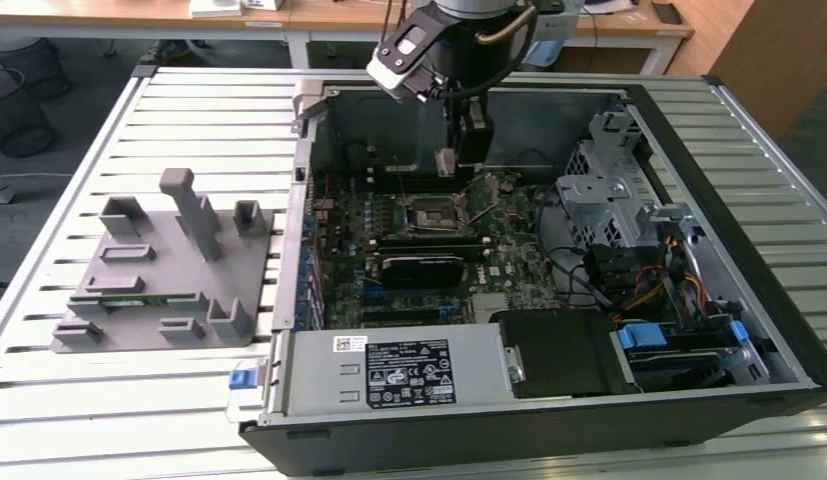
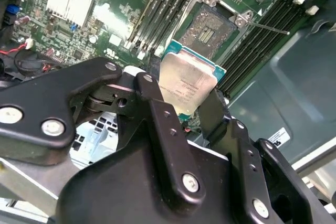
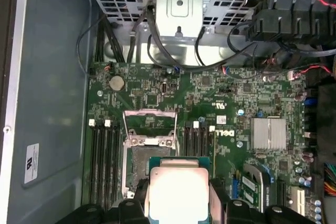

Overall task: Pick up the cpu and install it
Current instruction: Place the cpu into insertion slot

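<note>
Nearest us, the silver power supply [image 1: 393, 372] sits along the case's near edge. A grey fixture [image 1: 166, 270] rests on the slatted table [image 1: 66, 410] at the exterior view's left. Further in, the open socket [image 1: 427, 210] lies bare on the motherboard [image 1: 427, 265]. Just beyond and above it, the gripper [image 1: 455, 160] is clamped on the cpu [image 2: 187, 85], holding it clear of the board.

Single arm [image 1: 453, 40] descending from the far side in the exterior view, wrist pointing straight down, black pincer [image 1: 456, 158] upright, fingers [image 2: 157, 114] clamped on opposite edges of the cpu [image 2: 186, 80]
</note>
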`<state>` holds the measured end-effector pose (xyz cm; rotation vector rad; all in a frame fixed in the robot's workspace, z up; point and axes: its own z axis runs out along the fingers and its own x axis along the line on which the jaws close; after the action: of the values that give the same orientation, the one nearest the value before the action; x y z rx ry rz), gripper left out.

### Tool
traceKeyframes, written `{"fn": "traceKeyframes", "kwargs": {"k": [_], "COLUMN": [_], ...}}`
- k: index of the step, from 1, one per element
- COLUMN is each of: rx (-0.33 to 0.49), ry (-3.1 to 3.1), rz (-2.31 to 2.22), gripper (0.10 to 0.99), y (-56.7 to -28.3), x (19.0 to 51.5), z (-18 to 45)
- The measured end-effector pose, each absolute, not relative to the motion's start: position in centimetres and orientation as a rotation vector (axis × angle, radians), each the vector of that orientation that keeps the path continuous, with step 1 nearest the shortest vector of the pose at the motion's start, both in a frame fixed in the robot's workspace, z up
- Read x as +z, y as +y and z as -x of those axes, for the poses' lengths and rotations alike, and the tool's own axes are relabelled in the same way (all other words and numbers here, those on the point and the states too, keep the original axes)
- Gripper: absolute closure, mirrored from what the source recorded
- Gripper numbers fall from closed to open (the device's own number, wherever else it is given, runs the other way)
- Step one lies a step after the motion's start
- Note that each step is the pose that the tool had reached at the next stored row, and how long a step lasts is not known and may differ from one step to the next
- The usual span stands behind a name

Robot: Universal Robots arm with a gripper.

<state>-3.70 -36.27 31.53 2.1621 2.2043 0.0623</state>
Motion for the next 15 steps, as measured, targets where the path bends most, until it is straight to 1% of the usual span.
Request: {"fn": "traceKeyframes", "kwargs": {"k": [6, 15], "rx": [0.061, 0.062], "ry": [2.202, 2.229], "rz": [-2.163, -2.136], "gripper": [0.549, 0.549], "y": [-35.8, -34.9], "x": [30.7, 29.3], "z": [4.9, 4.9]}}
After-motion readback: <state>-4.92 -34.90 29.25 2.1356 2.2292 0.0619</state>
